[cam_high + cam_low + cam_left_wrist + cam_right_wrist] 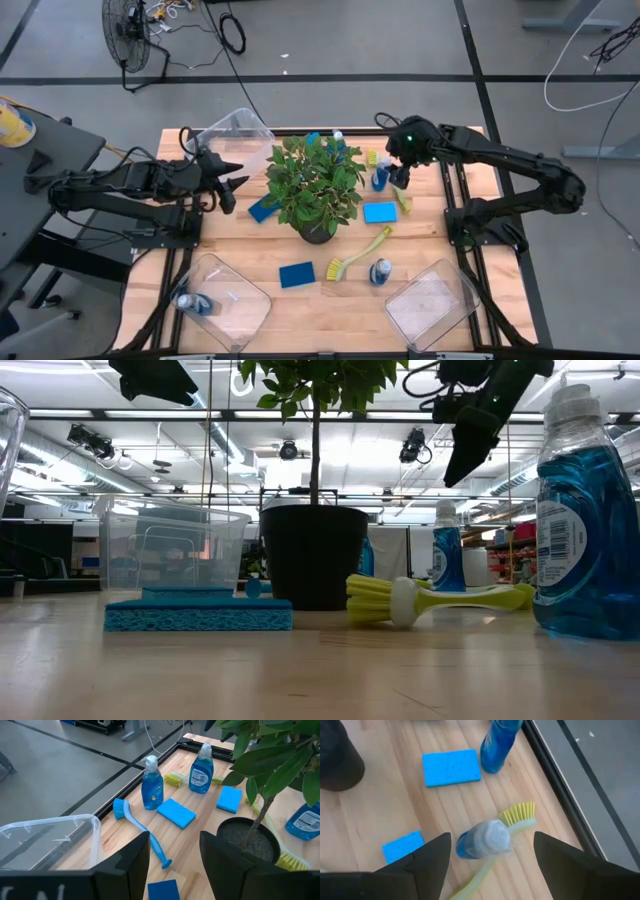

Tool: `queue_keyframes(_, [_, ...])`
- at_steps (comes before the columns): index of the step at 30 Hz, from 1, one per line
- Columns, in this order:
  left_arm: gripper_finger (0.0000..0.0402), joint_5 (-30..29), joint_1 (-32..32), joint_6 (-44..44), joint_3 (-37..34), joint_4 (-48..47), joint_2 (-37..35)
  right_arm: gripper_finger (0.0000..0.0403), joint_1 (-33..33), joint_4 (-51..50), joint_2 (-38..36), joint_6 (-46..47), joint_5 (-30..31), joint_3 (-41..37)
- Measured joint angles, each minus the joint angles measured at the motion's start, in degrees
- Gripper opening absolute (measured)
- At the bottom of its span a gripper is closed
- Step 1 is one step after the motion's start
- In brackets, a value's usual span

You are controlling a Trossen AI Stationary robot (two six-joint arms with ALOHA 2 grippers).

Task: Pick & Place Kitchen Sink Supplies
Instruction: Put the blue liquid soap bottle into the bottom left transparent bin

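My right gripper [492,845] hangs open above a blue bottle with a pale cap [484,840], one finger on each side of it and clear of it. The bottle stands at the table's far right [380,178], with a yellow-green brush [517,815] lying against its base. A blue sponge [451,767] and a second bottle [500,740] are close by. My left gripper [232,182] waits open in the air left of the plant. Nearer the front edge lie another brush [360,253], a bottle [380,271] and a sponge [297,274].
A potted plant [315,185] stands mid-table between the arms. Clear bins sit at the far left [233,135], the near left [240,310] with a bottle [190,302] inside, and the near right [432,303]. A blue brush [140,827] lies behind the plant.
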Motion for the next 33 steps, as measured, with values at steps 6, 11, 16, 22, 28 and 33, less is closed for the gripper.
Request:
queue_keyframes(6, [0.0177,-0.01,0.00,0.02,0.00,-0.02,0.00,0.0286,-3.09,0.07,2.01,-2.53,-2.14,0.00])
queue_keyframes(11, [0.0177,-0.03,0.01,0.02,0.00,-0.04,0.00,0.0286,-4.16,0.31,4.47,-4.38,-2.71,0.00])
queue_keyframes(16, [0.0177,-0.04,0.00,0.02,0.00,-0.04,0.00,0.0286,-4.14,0.42,6.50,-6.85,-5.22,-0.01])
queue_keyframes(22, [0.0177,-0.05,0.01,0.00,0.00,-0.04,0.00,0.0286,-4.16,0.94,8.72,-7.88,-5.42,0.00])
queue_keyframes(28, [0.0177,-0.08,0.00,0.00,0.00,-0.04,0.00,0.0286,-4.14,1.83,9.80,-7.58,-5.01,0.00])
queue_keyframes(33, [0.0177,-0.08,0.01,0.00,0.00,-0.03,0.00,0.0286,-4.14,1.08,9.78,-7.02,-5.01,0.00])
